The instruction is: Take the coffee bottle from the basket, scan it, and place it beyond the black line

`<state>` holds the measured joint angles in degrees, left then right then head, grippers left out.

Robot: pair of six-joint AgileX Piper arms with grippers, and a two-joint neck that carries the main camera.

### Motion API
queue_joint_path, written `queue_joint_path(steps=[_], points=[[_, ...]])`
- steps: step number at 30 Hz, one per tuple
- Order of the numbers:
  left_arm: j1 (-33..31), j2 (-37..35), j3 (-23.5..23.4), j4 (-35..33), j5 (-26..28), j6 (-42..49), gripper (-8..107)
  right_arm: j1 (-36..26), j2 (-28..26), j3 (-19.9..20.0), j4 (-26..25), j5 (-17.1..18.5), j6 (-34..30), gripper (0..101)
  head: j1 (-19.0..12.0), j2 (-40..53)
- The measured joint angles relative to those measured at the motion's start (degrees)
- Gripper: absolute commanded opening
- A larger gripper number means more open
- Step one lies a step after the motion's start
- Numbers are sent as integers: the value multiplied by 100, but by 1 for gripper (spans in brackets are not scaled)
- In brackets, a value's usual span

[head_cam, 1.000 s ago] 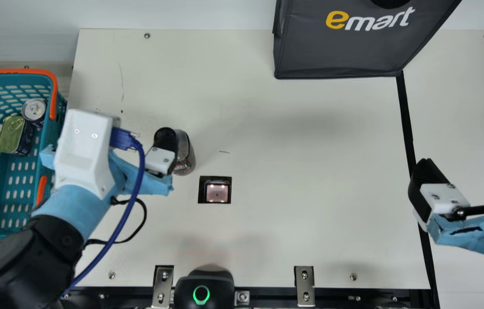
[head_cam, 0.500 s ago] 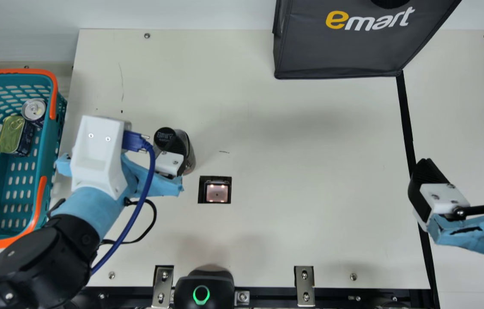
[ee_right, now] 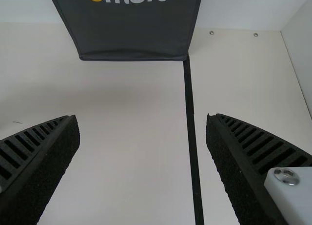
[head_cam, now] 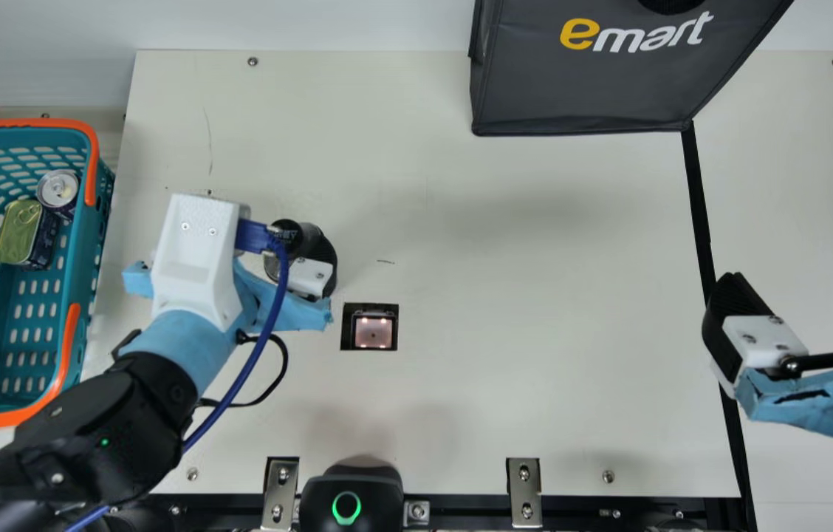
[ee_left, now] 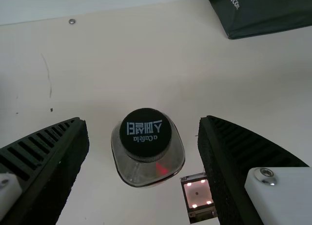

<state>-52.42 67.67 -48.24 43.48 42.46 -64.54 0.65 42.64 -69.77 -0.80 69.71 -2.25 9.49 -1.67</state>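
Observation:
The coffee bottle [head_cam: 289, 230] stands upright on the table left of the scanner window [head_cam: 374, 331], partly hidden by my left gripper [head_cam: 322, 258]. In the left wrist view, the bottle's black cap [ee_left: 146, 133] lies between the spread fingers of my left gripper [ee_left: 142, 121], gaps on both sides. A red glow marks the clear bottle's side. My right gripper [head_cam: 804, 285] hovers open by the black line [head_cam: 698, 207]; in the right wrist view that line [ee_right: 191, 132] runs between the fingers of my right gripper [ee_right: 142, 118].
A teal basket [head_cam: 77, 295] with orange handles at the left holds a round can [head_cam: 58, 189] and a green-topped tin [head_cam: 19, 230]. The dark bag [head_cam: 586, 89] stands at the back, by the line's far end. A black device [head_cam: 351, 496] sits at the front edge.
My left gripper has shifted right over the bottle, its right-hand finger passing from the bottle's left side to its right. The bottle and my right arm have kept still.

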Motion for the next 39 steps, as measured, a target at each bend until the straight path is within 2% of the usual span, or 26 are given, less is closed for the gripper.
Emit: queue_joint_path(steps=[12,36,39], points=[[282,421,-19,178,-137,-193,90,0,0,0,0,11,0,91,0,0],[240,905,-150,300,65,-705,90,0,0,0,0,11,0,91,0,0],[251,927,-139,327,88,-726,70,0,0,0,0,11,0,91,0,0]])
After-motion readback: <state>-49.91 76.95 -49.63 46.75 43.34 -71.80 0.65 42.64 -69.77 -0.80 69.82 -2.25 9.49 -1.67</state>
